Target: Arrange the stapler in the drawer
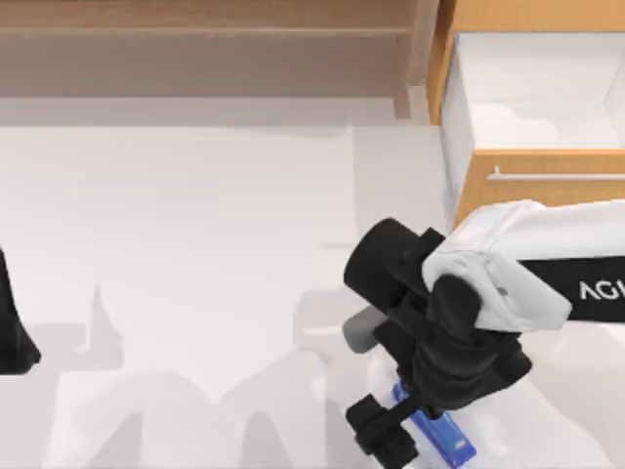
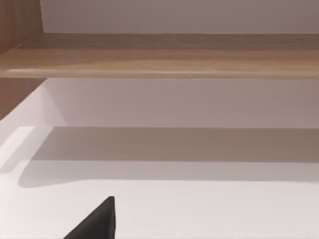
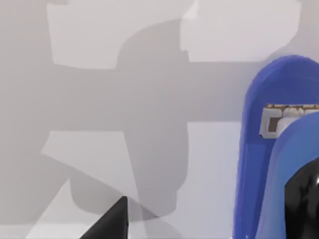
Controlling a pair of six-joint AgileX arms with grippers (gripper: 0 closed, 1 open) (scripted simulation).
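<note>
Stapler point(image 1: 437, 430) lies on the white table point(image 1: 195, 254) near the bottom edge of the top view, right of centre: a small, long blue body set on a slant, most of it covered by my right arm. In the right wrist view the stapler point(image 3: 259, 149) sits very close, its rounded blue end up, a pale metal strip showing under the blue upper part and a glossy black section beginning lower down.

My right arm reaches in from the right side, bent over the stapler, with the right gripper point(image 1: 405, 425) pointing down at it. Whether its fingers are spread or pinching the stapler I cannot tell; one dark fingertip point(image 3: 112, 223) shows beside the stapler, apart from it.

The drawer point(image 1: 532, 161) stands pulled out at the top right, white inside, its silver bar handle on the orange-brown front, well apart from the stapler.

My left arm is parked at the left edge, its wrist view facing the wooden shelf point(image 2: 159, 57)
</note>
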